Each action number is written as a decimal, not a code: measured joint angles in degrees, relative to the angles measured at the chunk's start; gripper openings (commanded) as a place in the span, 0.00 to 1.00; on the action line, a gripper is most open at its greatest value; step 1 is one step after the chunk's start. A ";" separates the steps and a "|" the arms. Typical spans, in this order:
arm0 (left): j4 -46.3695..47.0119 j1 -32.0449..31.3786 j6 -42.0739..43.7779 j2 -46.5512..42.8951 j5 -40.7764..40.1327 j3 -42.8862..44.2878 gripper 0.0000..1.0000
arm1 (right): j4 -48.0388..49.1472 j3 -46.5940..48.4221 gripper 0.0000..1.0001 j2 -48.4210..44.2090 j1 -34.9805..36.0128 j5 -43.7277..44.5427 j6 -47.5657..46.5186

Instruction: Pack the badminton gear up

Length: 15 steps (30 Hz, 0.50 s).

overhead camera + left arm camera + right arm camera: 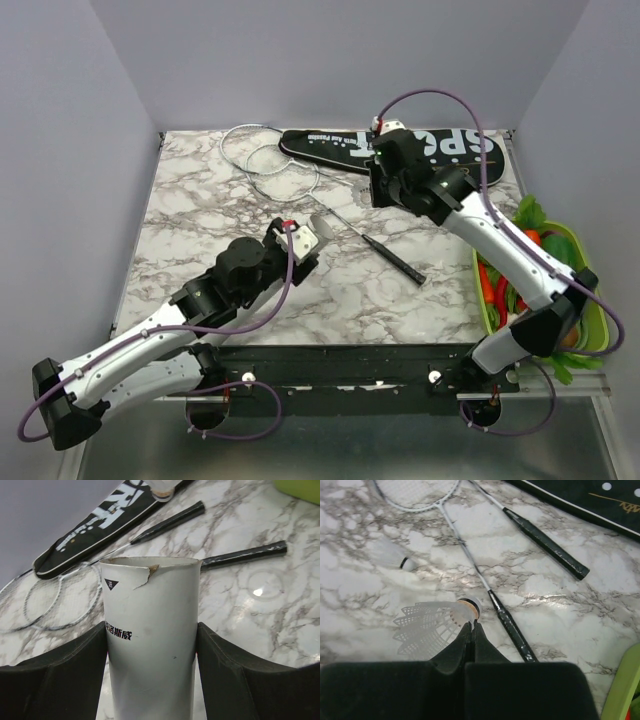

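Observation:
My left gripper [305, 240] [150, 630] is shut on a white shuttlecock tube [150, 630], open end pointing away [320, 223]. My right gripper [380, 190] [472, 622] is shut on the skirt edge of a white plastic shuttlecock [432, 625], held well above the marble. Two rackets lie side by side, with pale hoops [262, 150] [55, 597] at the back left and black handles [395, 257] [512, 630] [547, 545] toward the middle. The black SPORT bag [330, 150] [100, 527] lies flat along the back edge, partly under my right arm.
A second white shuttlecock [390, 555] lies on the marble left of the racket shafts. A clear round lid [260, 585] lies near one handle. A green basket [592, 300] of toy vegetables stands at the right edge. Grey walls close the back and sides.

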 measured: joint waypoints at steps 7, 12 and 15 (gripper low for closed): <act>5.11 0.00 -0.61 5.20 13.66 -0.13 0.00 | -6.54 1.03 0.01 -9.68 -4.57 -18.38 -0.81; 8.92 0.00 -3.30 7.93 20.52 -0.11 0.00 | -10.88 3.04 0.01 -12.44 -5.01 -31.82 -2.12; 10.99 0.00 -5.05 8.70 22.95 -0.02 0.00 | -13.31 2.86 0.01 -14.12 -5.22 -38.51 -2.47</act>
